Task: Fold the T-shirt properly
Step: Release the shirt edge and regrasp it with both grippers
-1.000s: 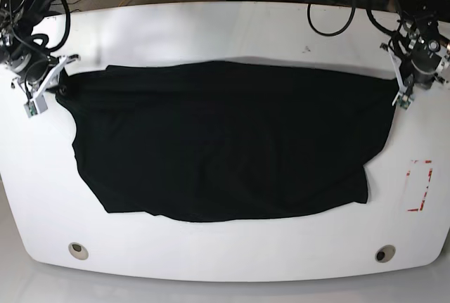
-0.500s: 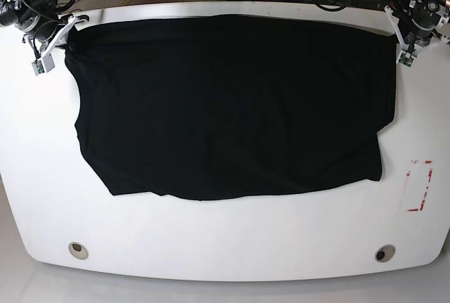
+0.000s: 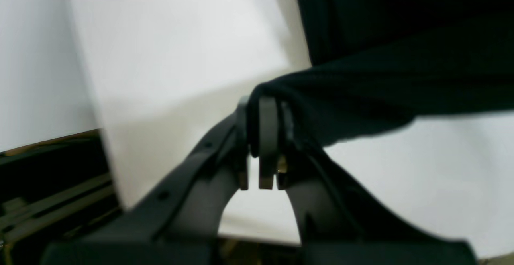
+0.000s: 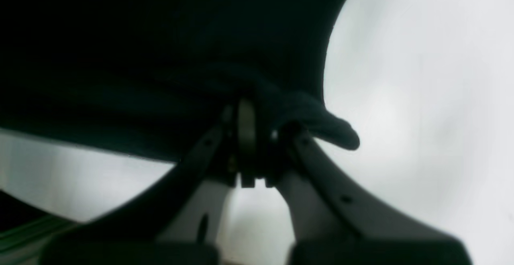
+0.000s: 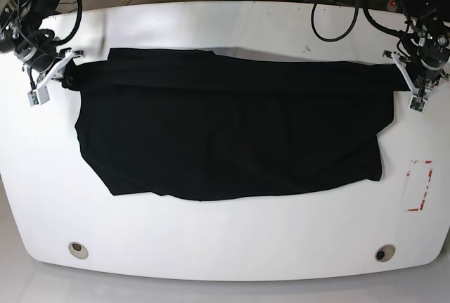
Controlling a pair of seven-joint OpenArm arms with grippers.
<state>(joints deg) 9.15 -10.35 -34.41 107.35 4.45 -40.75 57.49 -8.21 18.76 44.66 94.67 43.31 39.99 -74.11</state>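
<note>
The black T-shirt [image 5: 225, 134] lies spread wide across the white table [image 5: 225, 247], with a narrow folded band running along its far edge. My left gripper [image 5: 404, 78] is at the shirt's right far corner, and the left wrist view shows this gripper [image 3: 263, 110] shut on a bunched edge of the T-shirt [image 3: 401, 56]. At the left far corner my right gripper [image 5: 60, 74] holds the other end. In the right wrist view that gripper [image 4: 253, 122] is shut on a wad of the T-shirt [image 4: 160, 56]. Both held corners sit well above the table.
Two round holes [image 5: 79, 249] [image 5: 384, 253] sit near the table's front edge. A red-outlined rectangle [image 5: 420, 185] marks the right side. Cables [image 5: 337, 8] hang behind the far edge, beyond which the floor shows.
Both grippers drew the shirt's far edge back, then brought it toward the front. The far edge now hangs as a folded band over the shirt.
</note>
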